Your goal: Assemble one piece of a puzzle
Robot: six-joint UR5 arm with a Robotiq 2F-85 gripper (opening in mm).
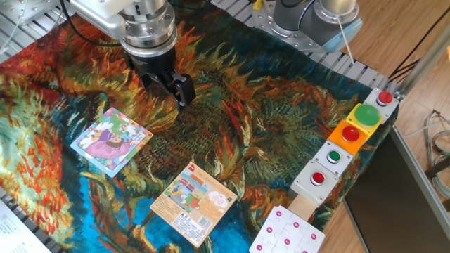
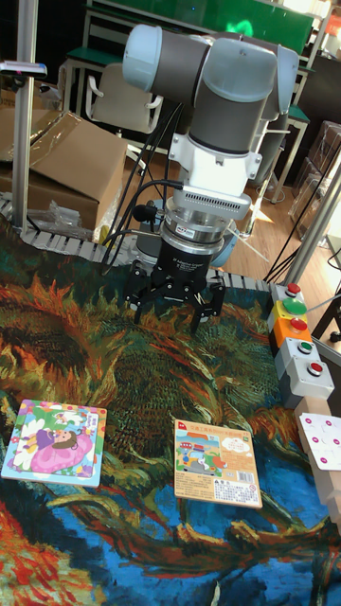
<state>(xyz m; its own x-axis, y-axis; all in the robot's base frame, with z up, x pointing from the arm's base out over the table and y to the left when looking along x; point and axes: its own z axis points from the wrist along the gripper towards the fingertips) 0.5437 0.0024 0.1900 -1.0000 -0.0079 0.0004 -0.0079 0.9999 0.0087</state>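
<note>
The puzzle [image 1: 111, 139] lies flat on the patterned cloth at the left; it is a square pastel picture with a pink-purple figure, and it shows at the lower left of the tall fixed view [image 2: 54, 441]. I see no separate piece in either view, so it is hidden or out of view. My gripper [image 1: 169, 86] hangs above the cloth, behind and to the right of the puzzle and apart from it. In the tall fixed view the gripper [image 2: 175, 305] is open, its black fingers spread with nothing between them.
An orange printed card [image 1: 193, 202] lies in front of the gripper. A white board with pink dots [image 1: 287, 233] sits at the front right. A row of button boxes [image 1: 348, 137] lines the right edge. A cardboard box [image 2: 66, 170] stands behind the table.
</note>
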